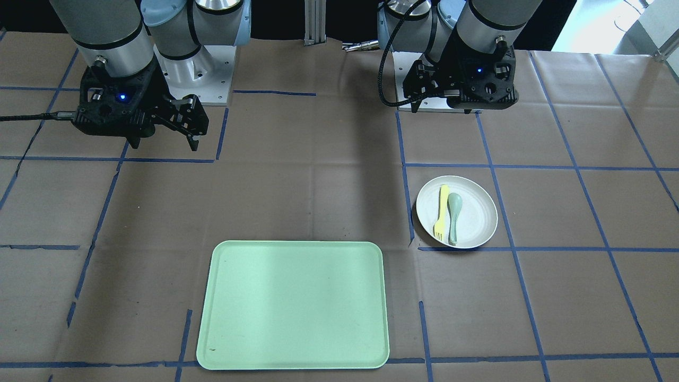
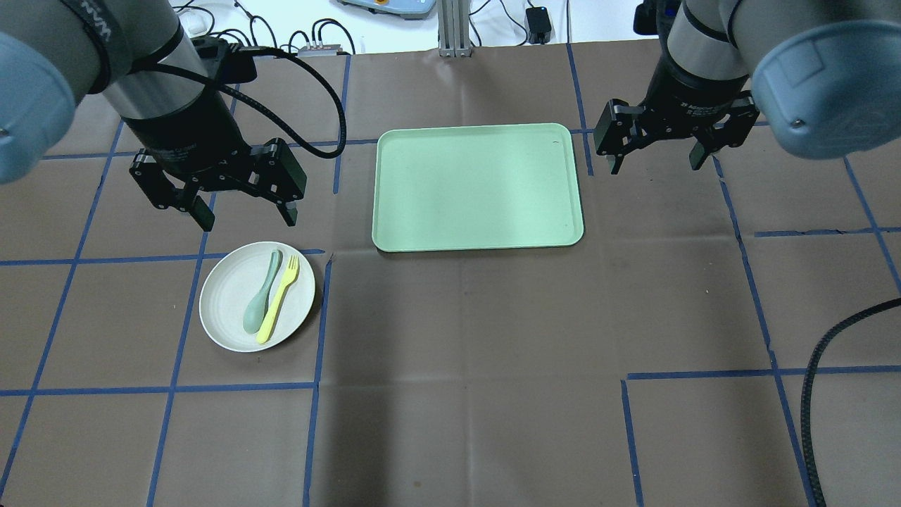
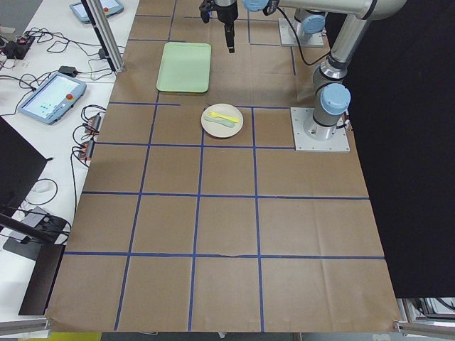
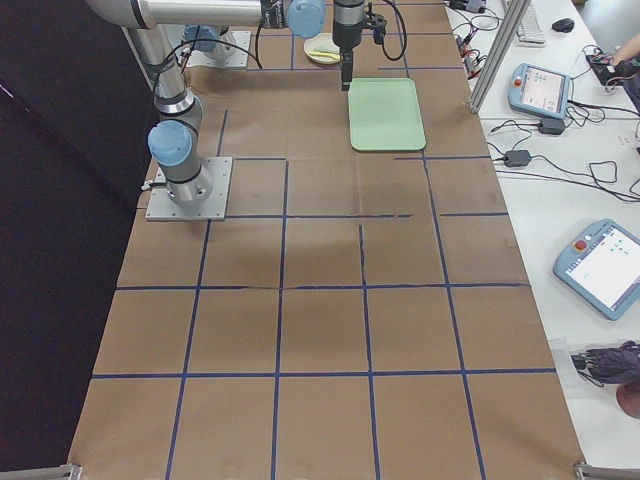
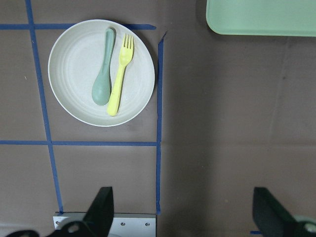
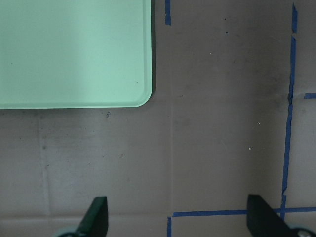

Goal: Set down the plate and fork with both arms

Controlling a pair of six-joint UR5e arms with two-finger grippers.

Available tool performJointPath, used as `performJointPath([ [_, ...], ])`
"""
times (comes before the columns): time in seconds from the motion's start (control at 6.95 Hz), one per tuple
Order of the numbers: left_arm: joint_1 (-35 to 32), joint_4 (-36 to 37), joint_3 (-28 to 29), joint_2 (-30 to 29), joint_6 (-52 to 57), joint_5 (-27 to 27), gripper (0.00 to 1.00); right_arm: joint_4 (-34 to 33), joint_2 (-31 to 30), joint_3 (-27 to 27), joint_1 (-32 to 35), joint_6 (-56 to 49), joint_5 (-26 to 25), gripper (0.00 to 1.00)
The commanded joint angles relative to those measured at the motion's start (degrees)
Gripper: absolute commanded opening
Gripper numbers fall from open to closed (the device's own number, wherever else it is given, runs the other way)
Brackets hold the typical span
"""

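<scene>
The off-white plate (image 2: 225, 310) sits on the brown table on my left side; it also shows in the front view (image 1: 477, 212) and the left wrist view (image 5: 74, 64). The pale-yellow fork (image 2: 279, 298) (image 1: 440, 211) (image 5: 120, 74) lies in it, next to a grey-green spoon (image 2: 260, 299) (image 1: 454, 215) (image 5: 102, 74). My left gripper (image 2: 248, 222) (image 1: 441, 109) (image 5: 185, 212) is open and empty, hovering high up near the plate. My right gripper (image 2: 654, 165) (image 1: 164, 144) (image 6: 180, 217) is open and empty, hovering beside the tray's right edge.
A rectangular mint-green tray (image 2: 479, 186) (image 1: 292, 305) (image 6: 74, 49) lies between the two arms with nothing in it. Blue tape lines grid the brown table cover. The arms' base plates (image 1: 196, 79) are at the robot's edge. A black cable (image 2: 830, 366) hangs at the right.
</scene>
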Motion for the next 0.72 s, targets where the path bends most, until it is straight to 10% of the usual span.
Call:
performJointPath([
  [0.0,-0.2,0.2,-0.3,0.2,-0.1,-0.2,1.00,0.0,0.0,0.0,0.0,0.1,0.0,1.00],
  [0.58,-0.2,0.3,-0.5,0.4,0.5,-0.2,1.00,0.1,0.0,0.0,0.0,0.3,0.0,1.00],
])
